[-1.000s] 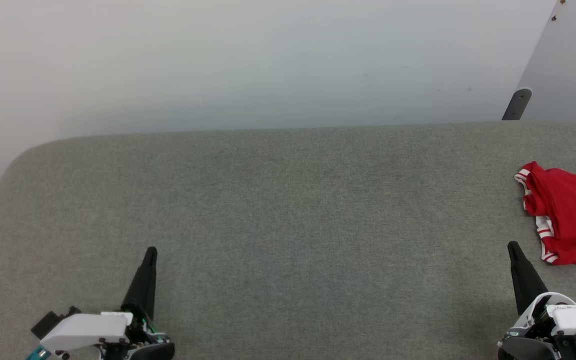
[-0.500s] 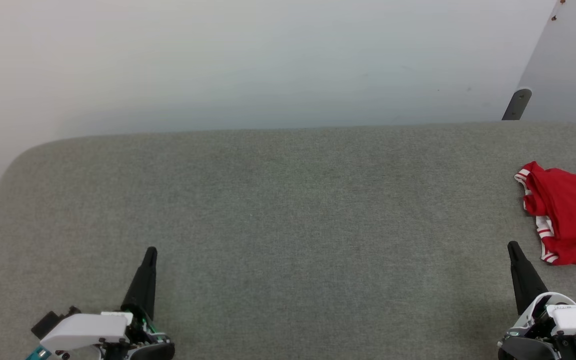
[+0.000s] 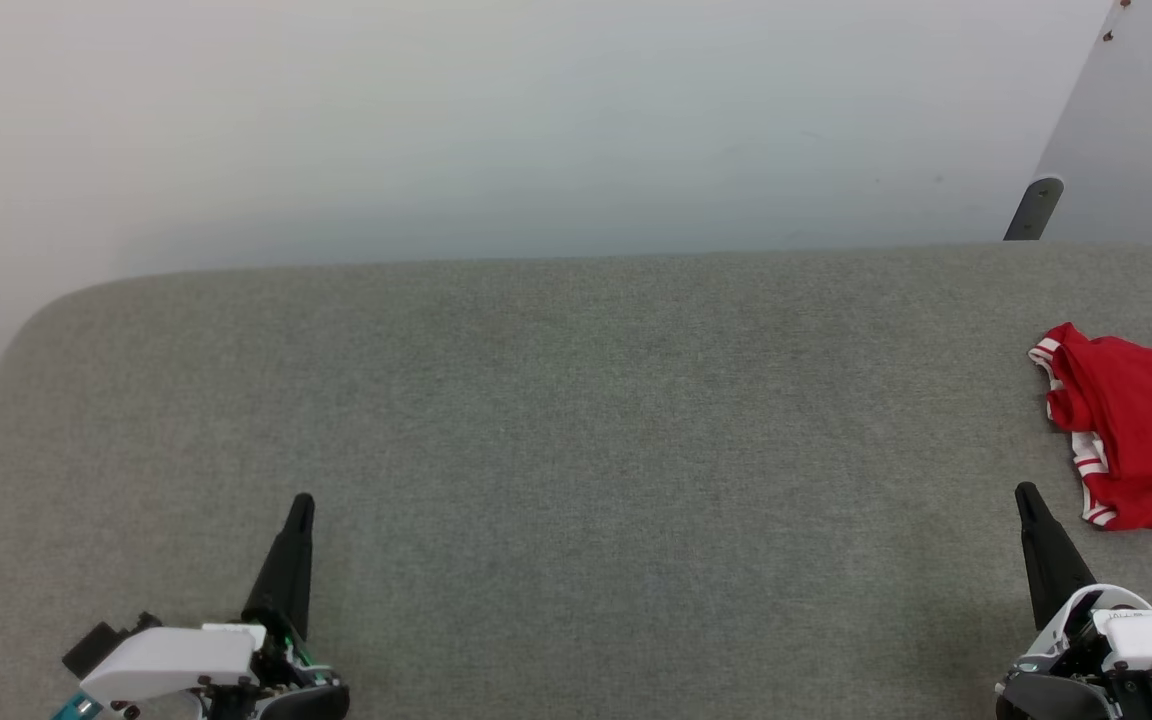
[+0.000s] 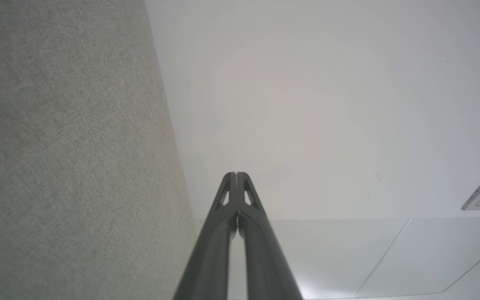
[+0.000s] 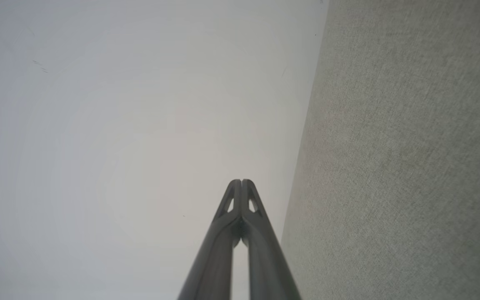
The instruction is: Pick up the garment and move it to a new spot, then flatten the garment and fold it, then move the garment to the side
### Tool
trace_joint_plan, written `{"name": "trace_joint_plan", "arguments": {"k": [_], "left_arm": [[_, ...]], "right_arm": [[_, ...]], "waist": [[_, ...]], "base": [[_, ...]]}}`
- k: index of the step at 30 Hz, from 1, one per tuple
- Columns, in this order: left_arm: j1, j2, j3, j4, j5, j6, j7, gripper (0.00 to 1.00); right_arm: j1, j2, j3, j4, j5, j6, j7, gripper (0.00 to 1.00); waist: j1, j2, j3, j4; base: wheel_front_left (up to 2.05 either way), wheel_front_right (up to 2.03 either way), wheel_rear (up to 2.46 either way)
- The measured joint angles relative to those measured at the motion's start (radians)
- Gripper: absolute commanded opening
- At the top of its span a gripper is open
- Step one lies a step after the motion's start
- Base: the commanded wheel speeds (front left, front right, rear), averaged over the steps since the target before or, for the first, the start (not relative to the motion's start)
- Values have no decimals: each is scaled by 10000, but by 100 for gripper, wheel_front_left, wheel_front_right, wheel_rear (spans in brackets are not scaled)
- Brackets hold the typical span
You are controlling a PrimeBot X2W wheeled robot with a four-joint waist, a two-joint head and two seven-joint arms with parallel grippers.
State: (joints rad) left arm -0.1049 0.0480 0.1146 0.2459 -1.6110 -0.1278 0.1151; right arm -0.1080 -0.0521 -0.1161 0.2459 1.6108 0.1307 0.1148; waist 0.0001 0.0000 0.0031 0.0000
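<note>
- The garment [image 3: 1141, 430] lies as a compact red bundle at the far right of the grey worktop [image 3: 556, 400]. Striped trim shows along its left side, and the head view's edge cuts off the rest.
- The left hand [image 3: 301, 503] and right hand [image 3: 1026, 492] each have fingers pressed together on nothing. The right is near the garment but apart from it.
- This fits a garment waiting to be lifted, or one already folded and set aside. I cannot tell how neat the fold is.
</note>
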Motion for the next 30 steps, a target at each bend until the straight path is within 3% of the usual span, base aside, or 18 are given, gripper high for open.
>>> {"name": "trace_joint_plan", "arguments": {"k": [30], "left_arm": [[-1, 0, -2, 0, 0, 0, 0, 0]], "right_arm": [[0, 0, 0, 0, 0, 0, 0, 0]], "waist": [[0, 0, 0, 0]], "base": [[0, 0, 0]]}}
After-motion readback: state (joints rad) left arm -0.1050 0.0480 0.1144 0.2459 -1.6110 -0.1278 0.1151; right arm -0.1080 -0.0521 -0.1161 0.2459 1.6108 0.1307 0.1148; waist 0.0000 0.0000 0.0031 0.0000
